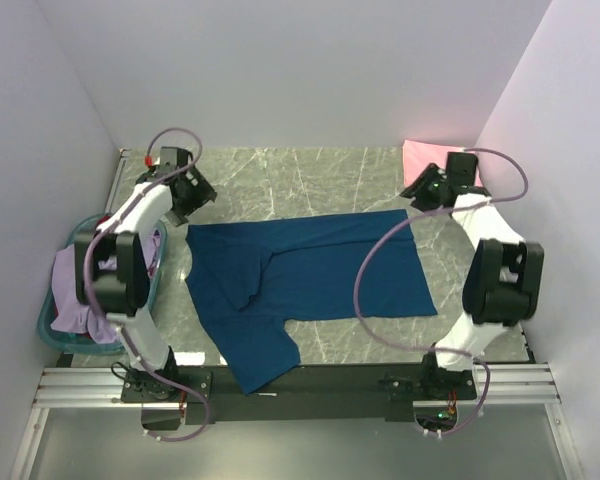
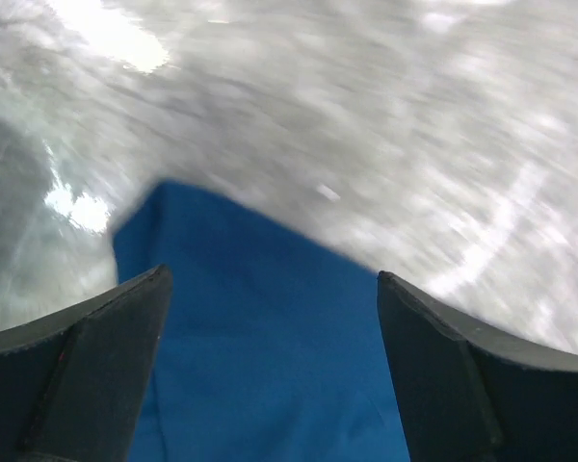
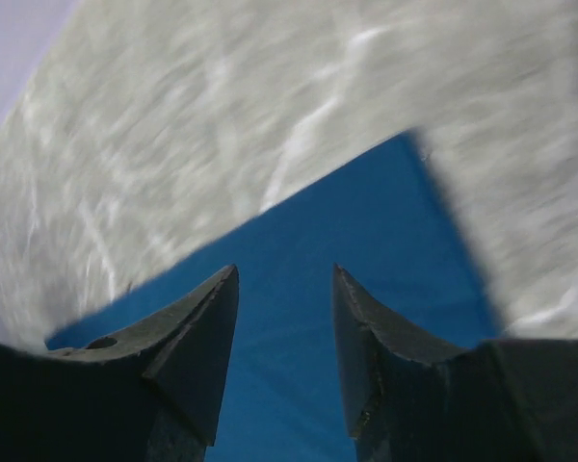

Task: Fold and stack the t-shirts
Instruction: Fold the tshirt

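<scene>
Left fingers point(image 2: 87, 371) and right fingers point(image 3: 188, 351), both released and empty, hang over the navy t-shirt point(image 1: 310, 275) at its far corners, one arm each.

The left arm point(image 1: 115, 275) and the right arm point(image 1: 500, 280) are alike: white links between chunky black joint housings. A mauve cable point(image 1: 358, 285) loops loosely alongside each, from black base to wrist. The left gripper point(image 2: 272, 279) has broad, matte black wedge fingers. Those of the right gripper point(image 3: 285, 271) taper to points, with a round hole at 8 o'clock.
</scene>
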